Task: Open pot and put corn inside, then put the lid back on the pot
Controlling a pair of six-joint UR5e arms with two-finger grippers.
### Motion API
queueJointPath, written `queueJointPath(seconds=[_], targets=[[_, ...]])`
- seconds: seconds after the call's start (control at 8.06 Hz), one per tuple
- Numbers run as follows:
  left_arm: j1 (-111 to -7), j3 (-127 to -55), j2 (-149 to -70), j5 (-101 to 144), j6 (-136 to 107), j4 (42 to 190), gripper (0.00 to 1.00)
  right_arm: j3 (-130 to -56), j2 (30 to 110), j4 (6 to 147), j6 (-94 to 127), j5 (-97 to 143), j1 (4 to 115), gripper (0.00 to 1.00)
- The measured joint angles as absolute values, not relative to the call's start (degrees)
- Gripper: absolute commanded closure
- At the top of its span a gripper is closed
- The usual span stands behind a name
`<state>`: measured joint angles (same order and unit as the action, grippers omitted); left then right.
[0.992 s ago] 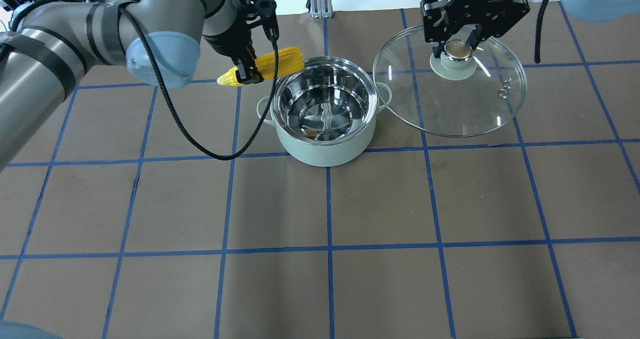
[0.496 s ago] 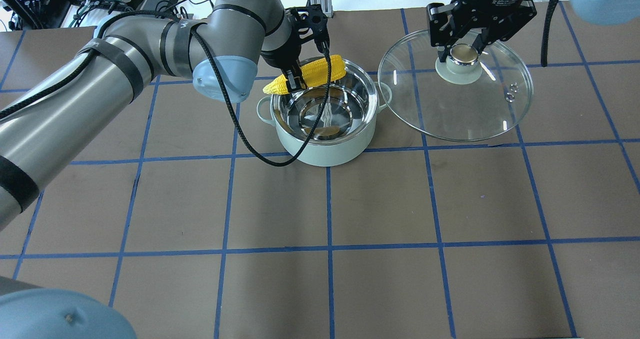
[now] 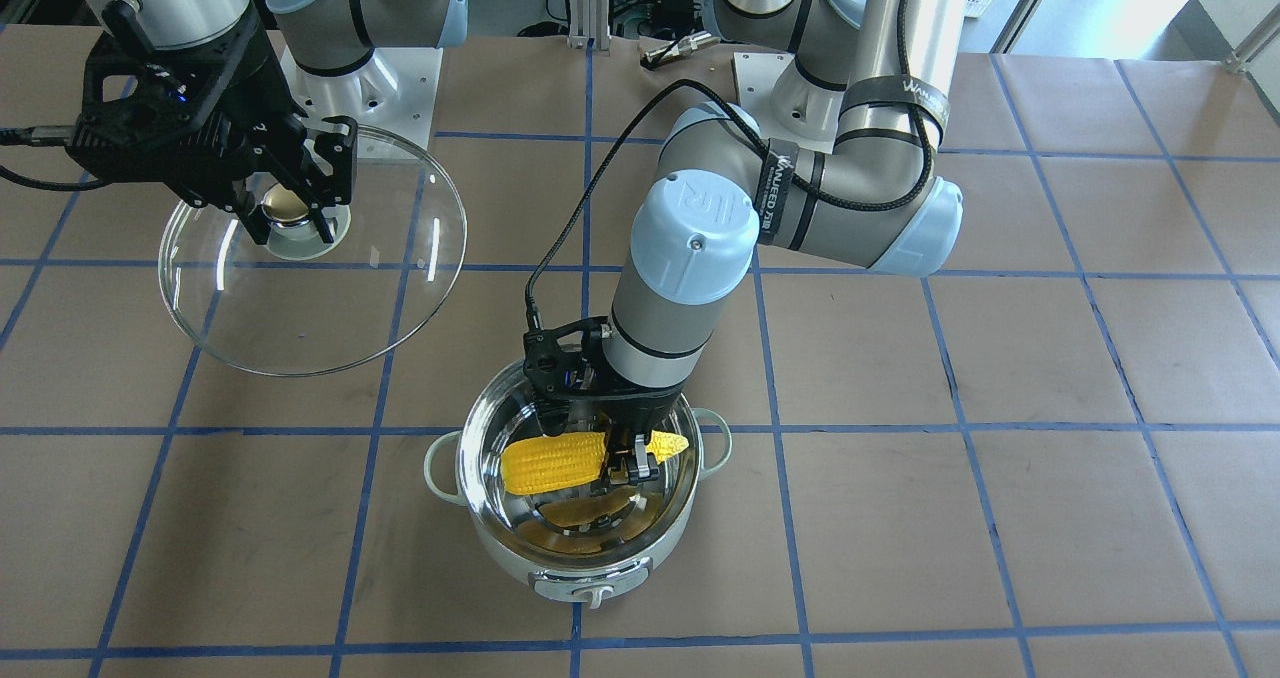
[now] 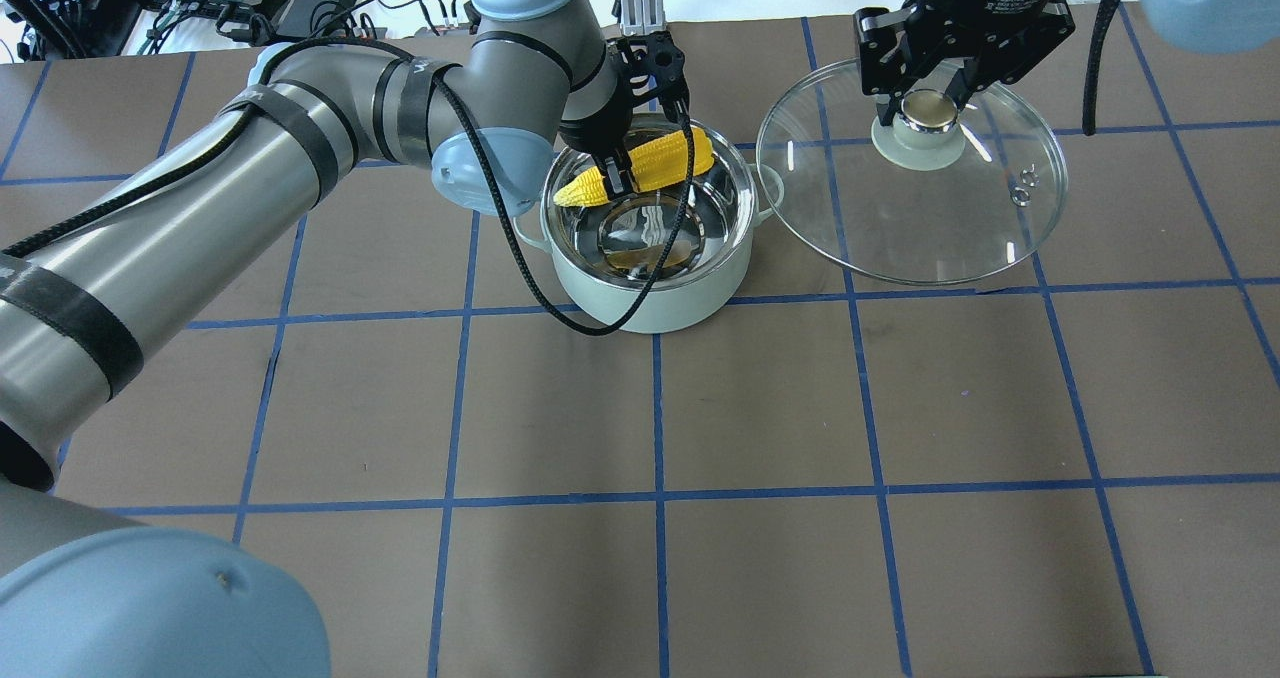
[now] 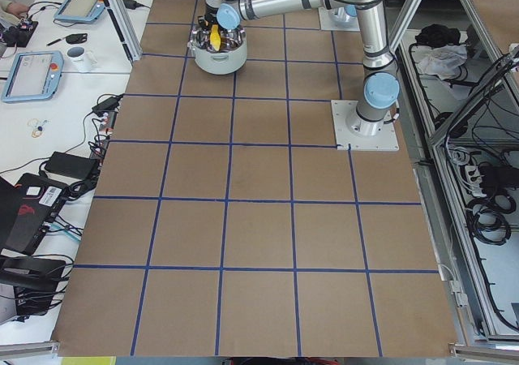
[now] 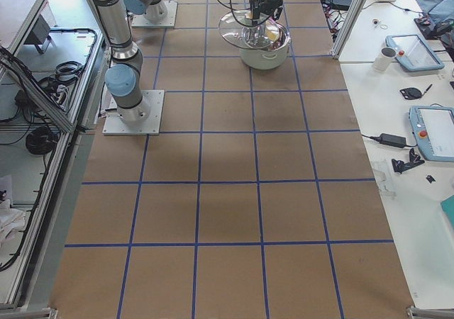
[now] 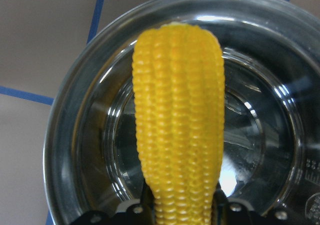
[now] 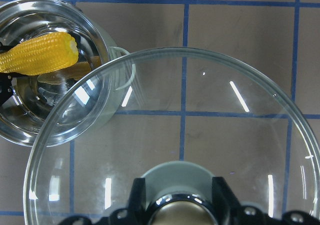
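Observation:
The mint-green pot (image 4: pixel 650 298) stands open on the table, its steel inside showing; it also shows in the front view (image 3: pixel 560 558). My left gripper (image 4: pixel 618 173) is shut on the yellow corn (image 4: pixel 650 163) and holds it level over the pot's mouth, seen in the front view (image 3: pixel 555 461) and the left wrist view (image 7: pixel 177 130). My right gripper (image 4: pixel 925 108) is shut on the knob of the glass lid (image 4: pixel 930 218) and holds it in the air to the right of the pot. The lid also shows in the front view (image 3: pixel 300 308) and the right wrist view (image 8: pixel 200 135).
The table (image 4: pixel 760 408) is brown with a blue tape grid. The left arm's black cable (image 4: pixel 560 298) hangs over the pot's front left. Tablets and a mug lie on side benches (image 6: pixel 397 49) beyond the table's edge.
My left gripper has carried the corn to the right, from beside the pot's left rim to over its mouth. The right gripper and lid have stayed almost still.

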<state>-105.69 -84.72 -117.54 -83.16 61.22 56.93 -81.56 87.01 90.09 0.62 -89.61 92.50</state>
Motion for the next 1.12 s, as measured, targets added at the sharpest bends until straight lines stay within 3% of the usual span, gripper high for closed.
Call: queueJointPath(seconds=[0.12,0.37,0.5,1.12], targets=[[-105.9,-84.7,-118.1,-83.2,59.9,56.9,0.47,-81.6,87.0,90.1,0.6,-89.6,92.5,0.83],[-106.0,-84.8,-118.5,-83.3,58.6,56.8,0.42,-81.6,87.0,90.0,0.6,-89.6,92.5,0.83],[-106.1,-84.8,-118.5,-83.5,58.3,56.8,0.16,-81.6,87.0,90.0,0.6,-89.6,92.5,0.83],[-106.4,-84.7,-115.4,-83.8,57.3,57.8,0.14,-81.6,87.0,90.0,0.6,-89.6,92.5,0.84]])
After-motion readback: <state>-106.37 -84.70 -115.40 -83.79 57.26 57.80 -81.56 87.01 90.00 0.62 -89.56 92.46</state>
